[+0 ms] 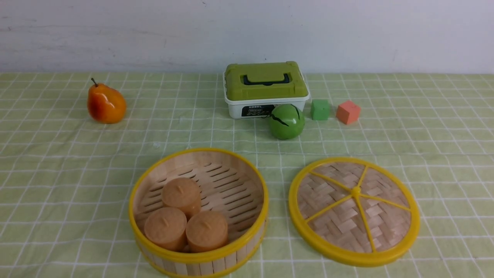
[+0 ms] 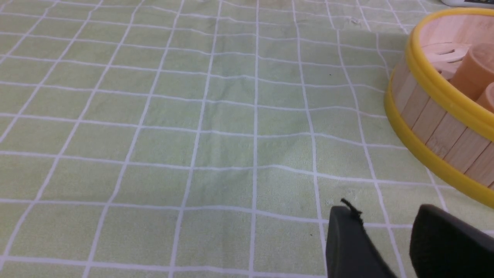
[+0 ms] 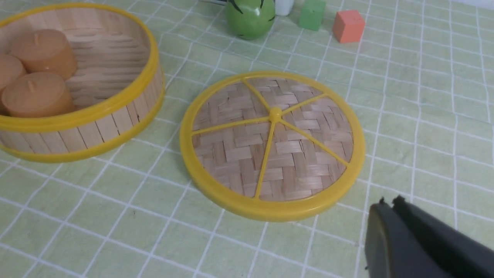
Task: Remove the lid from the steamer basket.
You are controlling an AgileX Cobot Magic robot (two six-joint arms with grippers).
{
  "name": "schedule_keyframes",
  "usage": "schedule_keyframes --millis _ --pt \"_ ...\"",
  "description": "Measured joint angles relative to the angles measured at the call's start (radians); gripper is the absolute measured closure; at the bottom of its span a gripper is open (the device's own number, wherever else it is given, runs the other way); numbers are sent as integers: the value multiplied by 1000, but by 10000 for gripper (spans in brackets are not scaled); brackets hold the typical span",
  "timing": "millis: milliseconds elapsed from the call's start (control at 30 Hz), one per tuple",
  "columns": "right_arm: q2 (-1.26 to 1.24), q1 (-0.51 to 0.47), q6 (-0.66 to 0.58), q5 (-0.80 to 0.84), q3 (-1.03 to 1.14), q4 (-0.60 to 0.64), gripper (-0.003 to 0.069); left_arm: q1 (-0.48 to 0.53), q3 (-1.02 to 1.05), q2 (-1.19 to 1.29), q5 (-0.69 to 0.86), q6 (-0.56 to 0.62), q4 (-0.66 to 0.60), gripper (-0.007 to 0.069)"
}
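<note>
"What can't you see whole in your front view?"
"You lose part of the box (image 1: 266,83) behind the ball (image 1: 286,121), and its label's small print is too tiny for you to read."
"And your wrist views?"
"Your left one crops the basket (image 1: 247,247) at its edge, and so does your right. You get just blurred fingertips of the left gripper (image 2: 386,211) and right gripper (image 3: 389,206); the frame cuts off the rest."
</note>
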Motion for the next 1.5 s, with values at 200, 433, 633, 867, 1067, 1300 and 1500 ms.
schedule_keyframes --millis 200,433,633,867,1067,1300,1500 --pt "0 0 0 5 10 0 672 0 0 0 0 0 0 386" --pt "-34 0 -12 -198 180 40 669 0 0 0 0 0 0 386" --pt "-223 -125 -19 -590 497 46 663 0 0 0 0 0 0 386" --pt "-381 -379 38 -573 574 0 654 0 0 0 0 0 0 386" --pt "-386 -402 99 -447 574 -52 646 0 0 0 0 0 0 386" --pt "-386 -334 180 -352 573 -101 641 0 0 0 0 0 0 386" --pt "-386 -330 186 -329 569 -104 637 0 0 0 0 0 0 386"
